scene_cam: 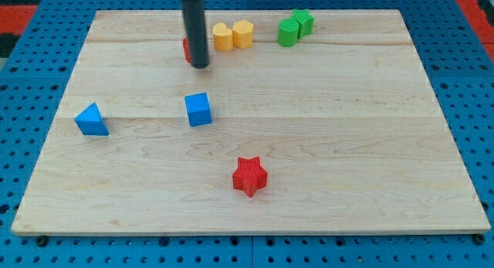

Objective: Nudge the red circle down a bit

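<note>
The red circle [186,49] is near the view's top, left of centre, and mostly hidden behind my rod; only a red sliver shows at the rod's left edge. My tip [199,66] rests on the board right in front of that block, at its lower right side, apparently touching it. A red star [249,176] lies lower down, near the view's bottom centre.
A blue cube [198,110] sits below my tip. A blue triangle [92,120] lies at the left. Two yellow blocks [232,35] and two green blocks [295,26] stand along the top. The wooden board [347,144] lies on a blue pegboard.
</note>
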Robot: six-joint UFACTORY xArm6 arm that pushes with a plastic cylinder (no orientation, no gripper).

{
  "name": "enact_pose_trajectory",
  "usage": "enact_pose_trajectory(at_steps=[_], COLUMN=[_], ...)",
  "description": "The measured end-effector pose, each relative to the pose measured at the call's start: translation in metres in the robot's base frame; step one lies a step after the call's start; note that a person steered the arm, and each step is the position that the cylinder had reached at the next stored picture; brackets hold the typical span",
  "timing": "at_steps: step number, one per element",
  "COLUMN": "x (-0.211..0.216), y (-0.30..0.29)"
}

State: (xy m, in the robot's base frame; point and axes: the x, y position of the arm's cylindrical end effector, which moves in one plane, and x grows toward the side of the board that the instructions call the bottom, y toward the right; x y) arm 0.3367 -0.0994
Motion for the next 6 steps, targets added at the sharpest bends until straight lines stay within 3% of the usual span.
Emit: enact_pose_trajectory(at_steps=[1,2,3,4,6], x=[-0.004,-0.049,-0.106,-0.08,-0.04], y=[-0.08,-0.106,-0.095,-0.022,0.057])
